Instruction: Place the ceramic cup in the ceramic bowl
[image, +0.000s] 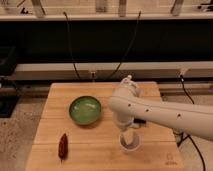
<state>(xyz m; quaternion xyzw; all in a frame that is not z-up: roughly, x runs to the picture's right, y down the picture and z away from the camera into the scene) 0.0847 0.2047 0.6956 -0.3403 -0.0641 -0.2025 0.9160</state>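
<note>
The ceramic cup (129, 144), small, white and round, stands on the wooden table (100, 150) near the front, right of centre. The ceramic bowl (85, 110), shallow and green with a darker rim, sits on the table to the cup's upper left and holds nothing. My gripper (126, 134) hangs at the end of the white arm (160, 114), pointing down right at the cup's rim and partly hiding it. I cannot tell whether it touches the cup.
A reddish-brown elongated object (63, 145) lies near the table's front left. Black cables (70, 45) hang behind the table against a dark wall with a pale ledge (100, 70). The table's edges are close on the right and front.
</note>
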